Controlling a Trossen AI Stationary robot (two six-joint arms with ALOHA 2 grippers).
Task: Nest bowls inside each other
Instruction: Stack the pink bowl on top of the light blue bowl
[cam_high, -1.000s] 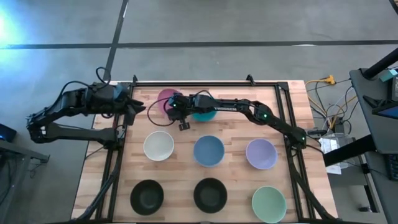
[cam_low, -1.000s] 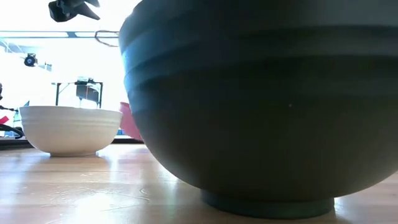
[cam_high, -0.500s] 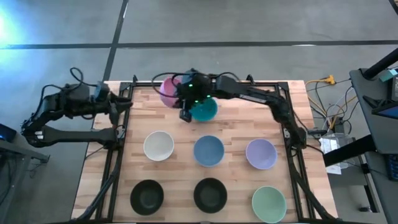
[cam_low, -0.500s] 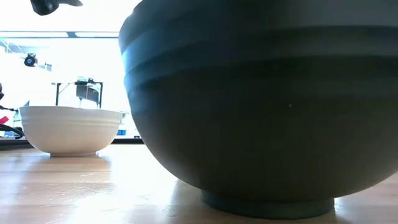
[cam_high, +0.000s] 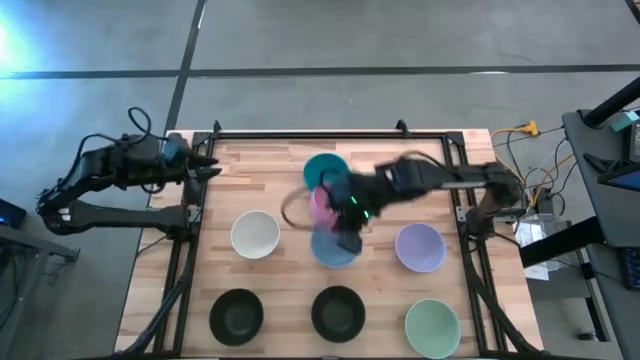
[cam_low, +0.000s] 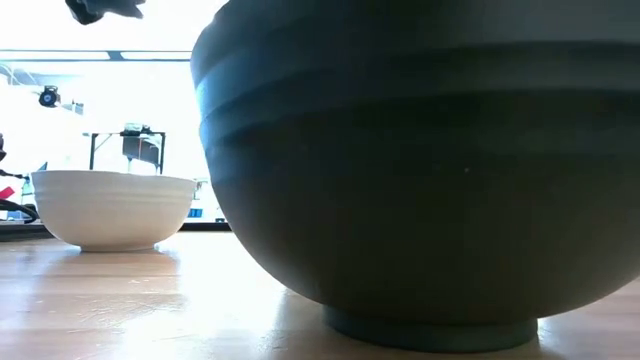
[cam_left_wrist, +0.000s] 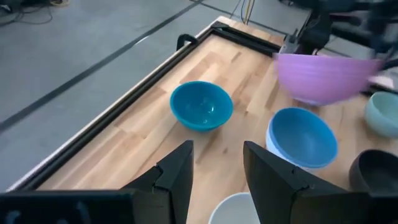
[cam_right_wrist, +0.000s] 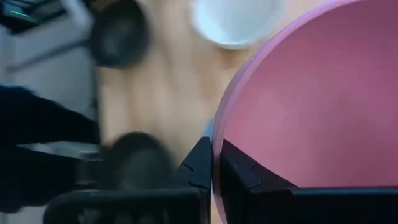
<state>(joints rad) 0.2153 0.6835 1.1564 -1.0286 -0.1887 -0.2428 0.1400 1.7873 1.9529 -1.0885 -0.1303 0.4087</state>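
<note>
My right gripper is shut on the pink bowl and holds it in the air over the blue bowl in the middle row. The teal bowl stands on its base behind them, near the far edge. My left gripper waits open at the table's far left corner, nothing between its fingers. Around them stand the white bowl, the lavender bowl, two black bowls and the pale green bowl. My right gripper pinches the pink bowl's rim, one finger inside the bowl and the other outside. The fingers slant down from the table's right side. The bowl is lifted clear of the table, its opening up.
A black metal frame runs along the table's far edge and down both sides. In the low view a black bowl fills most of the picture, with the white bowl to its left. Cables lie off the table's right side.
My right gripper, shut on the pink bowl, has lifted it off the table left of the teal bowl. It has carried it up, toward the right and the near edge, over the blue bowl, rolling its wrist on the way. The pink bowl has left the low view.
</note>
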